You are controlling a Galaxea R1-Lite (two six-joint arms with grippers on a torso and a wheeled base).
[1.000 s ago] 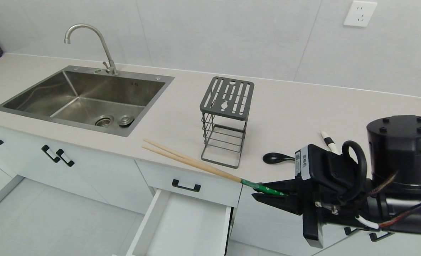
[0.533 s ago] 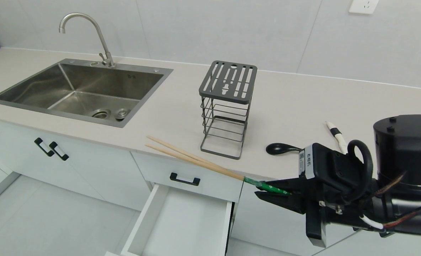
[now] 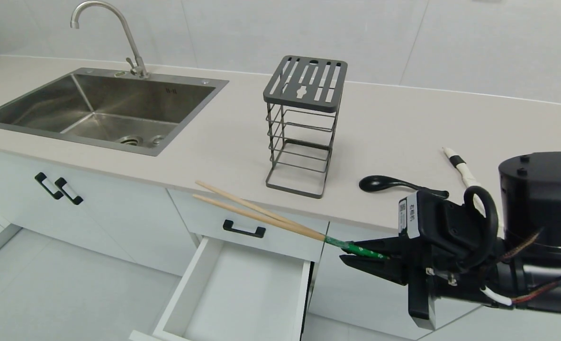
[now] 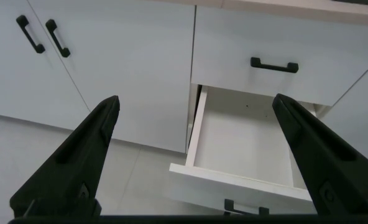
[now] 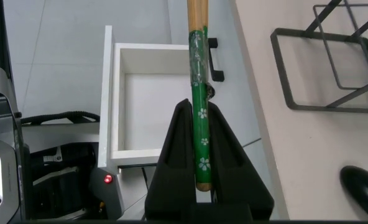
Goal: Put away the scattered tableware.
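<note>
So, my right gripper (image 3: 352,255) was clamped on the chopsticks (image 3: 261,215), held off the counter's (image 3: 403,123) front edge above the open drawer (image 3: 185,284), left gripper (image 4: 195,99) spread empty; mid-carry, next I'd lower and release inside.

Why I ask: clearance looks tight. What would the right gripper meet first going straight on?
Probably nothing: the right gripper, shut on the chopsticks, points along the counter edge above the open drawer; depth unclear.
</note>
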